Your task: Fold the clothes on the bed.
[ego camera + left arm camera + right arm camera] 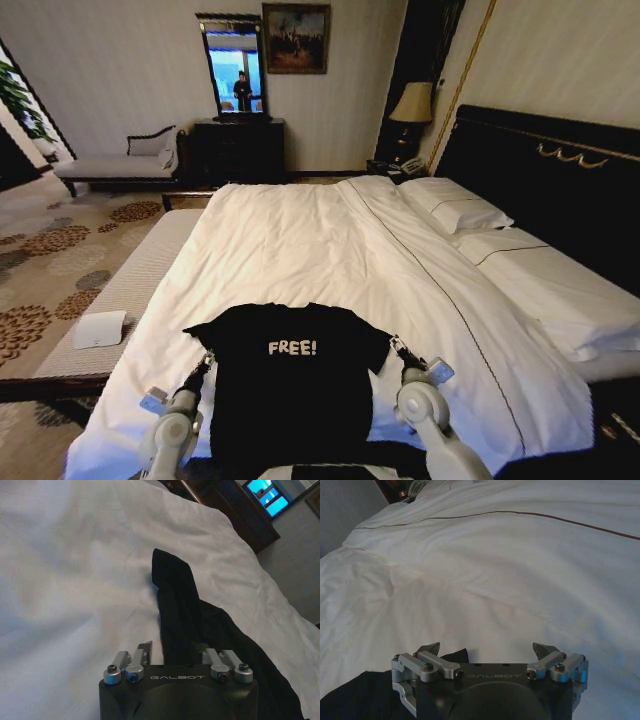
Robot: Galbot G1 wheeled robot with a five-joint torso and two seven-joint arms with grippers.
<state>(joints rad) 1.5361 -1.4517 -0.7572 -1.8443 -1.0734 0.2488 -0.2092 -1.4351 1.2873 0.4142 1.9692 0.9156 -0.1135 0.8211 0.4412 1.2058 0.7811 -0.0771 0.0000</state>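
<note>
place: hotel-style bedroom | signs: big bed (300,250) with white pillows (455,210) and dark headboard (545,170) | bedside lamp (413,104) | framed painting (296,38) | chaise longue (115,165) | patterned carpet (50,260)

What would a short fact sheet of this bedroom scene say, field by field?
shirt: black T-shirt lying flat, FREE! lettering facing up
surface: white bed, shirt near its foot end
left gripper: open, at the shirt's left sleeve
right gripper: open, at the shirt's right sleeve
folding: not yet begun
</note>
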